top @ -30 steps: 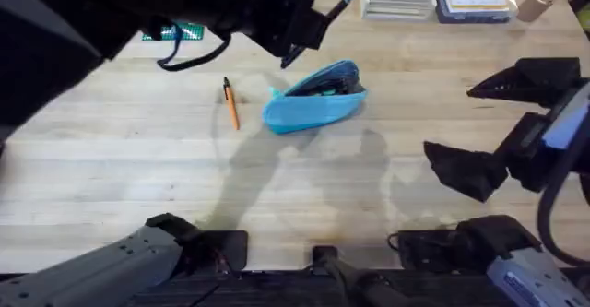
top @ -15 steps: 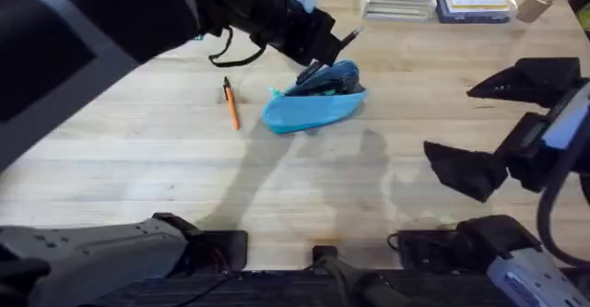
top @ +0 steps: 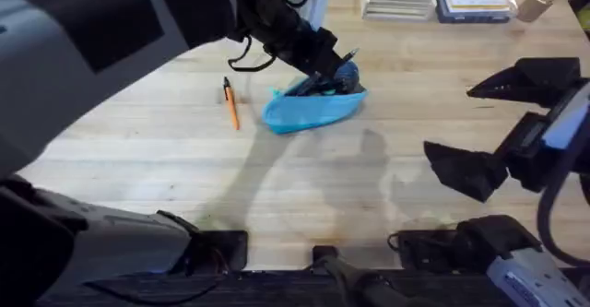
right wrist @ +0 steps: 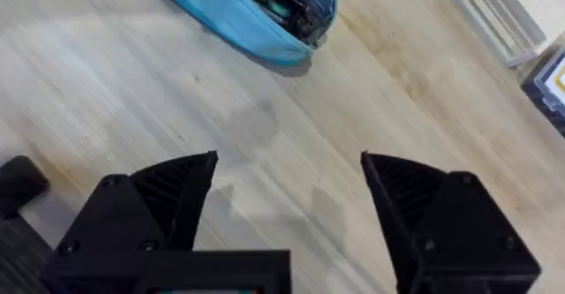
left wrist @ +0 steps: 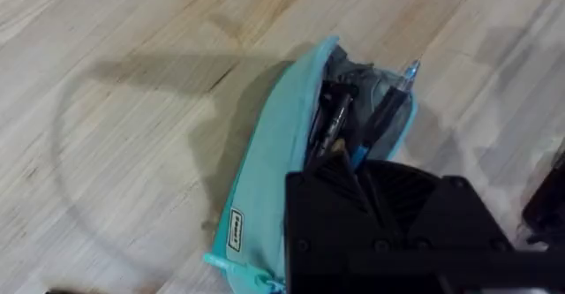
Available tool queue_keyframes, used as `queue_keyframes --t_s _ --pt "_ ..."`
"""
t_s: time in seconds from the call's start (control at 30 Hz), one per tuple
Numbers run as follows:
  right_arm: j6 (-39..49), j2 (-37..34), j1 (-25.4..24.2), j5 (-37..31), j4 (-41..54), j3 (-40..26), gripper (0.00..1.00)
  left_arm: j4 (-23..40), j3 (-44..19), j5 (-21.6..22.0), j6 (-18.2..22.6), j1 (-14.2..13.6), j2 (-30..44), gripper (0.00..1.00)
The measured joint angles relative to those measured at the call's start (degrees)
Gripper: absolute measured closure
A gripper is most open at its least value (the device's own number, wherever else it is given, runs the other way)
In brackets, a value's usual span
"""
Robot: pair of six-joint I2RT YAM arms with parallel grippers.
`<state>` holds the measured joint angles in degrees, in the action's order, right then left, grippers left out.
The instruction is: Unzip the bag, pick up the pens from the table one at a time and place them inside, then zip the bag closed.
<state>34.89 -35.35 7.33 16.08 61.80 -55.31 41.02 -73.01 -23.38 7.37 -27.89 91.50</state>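
The bag (top: pixel 309 110) lies on the table (top: pixel 304 187) with its zipper open, dark things showing inside its mouth. Biggest thing here is that table, pale planks running under everything. Next, the left arm (top: pixel 138 21), large and dark, reaching across from the near left toward the far middle. Its gripper (top: pixel 334 67) is right at the bag's open mouth, just over the far end of the bag. In the left wrist view the bag (left wrist: pixel 274 179) sits directly ahead of the fingers, mouth gaping, and a black pen (left wrist: pixel 384 113) with a clear bluish tip pokes out of the opening, its lower end hidden behind the gripper body. Whether those fingers are pinching it or loose, I cannot tell.

The right gripper (top: pixel 479 132) hangs off to the right side, well apart from the bag, fingers spread wide with nothing between them. In the right wrist view its two black fingers (right wrist: pixel 168 188) stand far apart, and the bag (right wrist: pixel 252 16) lies well beyond them on bare wood.

Smallest last: the orange pen (top: pixel 230 104) with its dark tip lies flat on the table, near the bag's pointed end and on the far side of it from the left fingers, untouched.
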Motion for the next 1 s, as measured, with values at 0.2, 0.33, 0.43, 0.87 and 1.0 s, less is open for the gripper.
queue_keyframes --t_s 0.2,0.33,0.43,0.87,1.0 --pt "0.00 0.01 0.00 0.00 0.00 0.00 0.005 0.38 0.00 0.02 0.90 -0.02 1.74 0.958" --pt "-0.02 0.00 0.00 0.00 0.00 0.00 0.004 1.12 0.00 0.02 1.71 -0.02 2.26 0.958" --pt "0.00 0.00 0.00 0.00 0.00 0.00 0.004 2.56 0.00 0.07 2.82 -0.02 2.25 0.958" --pt "-0.02 0.00 0.00 0.00 0.00 0.00 0.006 4.40 0.00 1.17 4.27 -0.02 2.24 0.958" --pt "-0.02 0.00 0.00 0.00 0.00 0.00 0.005 4.47 0.00 1.59 4.68 0.01 2.24 0.669"
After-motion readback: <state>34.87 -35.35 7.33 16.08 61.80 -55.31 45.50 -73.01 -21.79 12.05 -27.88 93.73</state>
